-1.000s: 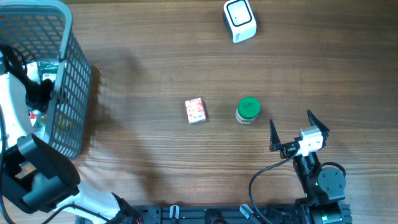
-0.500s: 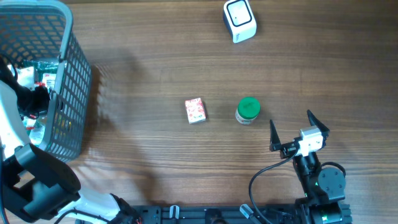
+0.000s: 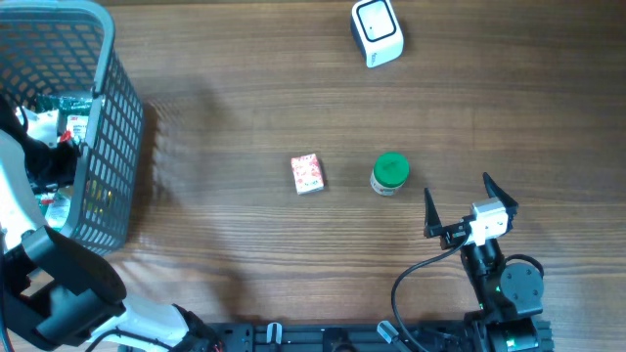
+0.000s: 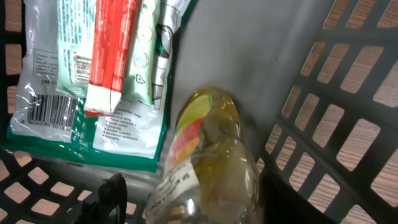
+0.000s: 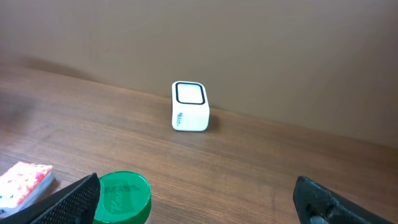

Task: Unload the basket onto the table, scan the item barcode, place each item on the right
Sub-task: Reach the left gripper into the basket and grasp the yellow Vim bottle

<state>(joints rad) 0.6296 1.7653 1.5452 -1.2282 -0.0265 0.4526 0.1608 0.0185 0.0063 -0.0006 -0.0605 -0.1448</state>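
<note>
My left gripper (image 4: 196,200) is down inside the grey mesh basket (image 3: 110,127), its jaws either side of a clear bottle (image 4: 211,155) of yellowish liquid with a white label. The right finger lies against the bottle and a small gap shows at the left finger. A barcoded green-and-white packet (image 4: 74,106) lies beside it. The white scanner (image 3: 377,32) stands at the far edge of the table. My right gripper (image 3: 456,186) hovers open and holds nothing, right of a green-lidded jar (image 3: 390,173).
A small red-and-white box (image 3: 307,174) lies left of the jar, mid-table. The basket walls (image 4: 348,93) close in tightly on the left gripper. In the right wrist view the scanner (image 5: 189,107) faces me beyond the jar (image 5: 123,196).
The left arm has shifted a little inside the basket, toward its near side. The right arm, jar, box and scanner have not moved.
</note>
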